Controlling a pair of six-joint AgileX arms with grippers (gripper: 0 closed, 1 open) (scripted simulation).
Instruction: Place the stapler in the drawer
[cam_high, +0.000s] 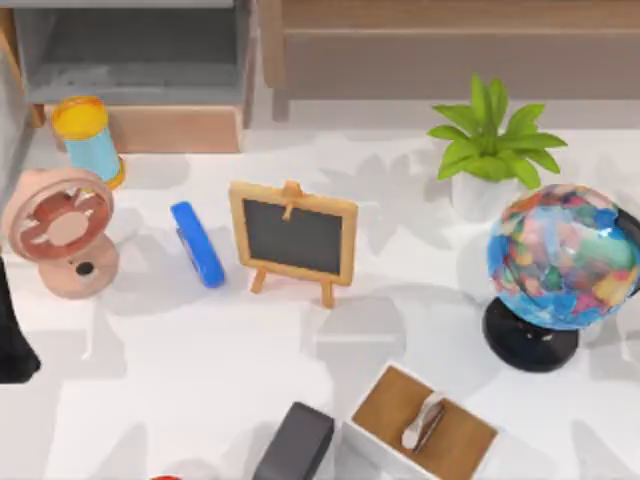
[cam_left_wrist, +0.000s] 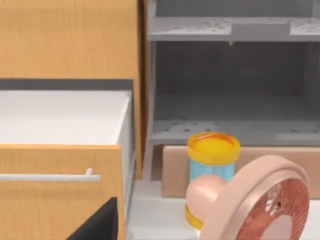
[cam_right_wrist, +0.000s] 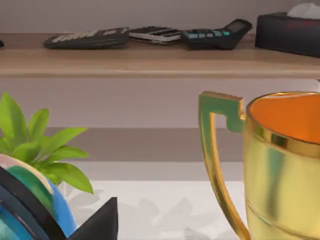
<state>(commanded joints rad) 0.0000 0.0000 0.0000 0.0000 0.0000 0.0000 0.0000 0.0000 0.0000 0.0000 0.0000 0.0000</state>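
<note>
The stapler (cam_high: 197, 243) lies flat on the white table (cam_high: 200, 380), left of centre in the top view, between the pink fan (cam_high: 60, 240) on its left and the little chalkboard (cam_high: 292, 238) on its right, apart from both. Its long axis runs from up-left to down-right, leaning only slightly off the near-far line. The drawer (cam_high: 140, 60) sits at the far left corner, open, its white inside showing, left of the yellow-capped canister (cam_high: 88, 135).

We judge our left arm (cam_high: 12, 330) the nearer one: a dark part of it shows at the table's left edge, just left of the fan, so the stapler lies to its right and slightly farther back. We cannot tell whether either set of fingers is parted or closed. A grasp across the stapler's narrow width would seem to suit, then a carry back and left to the drawer.
</note>
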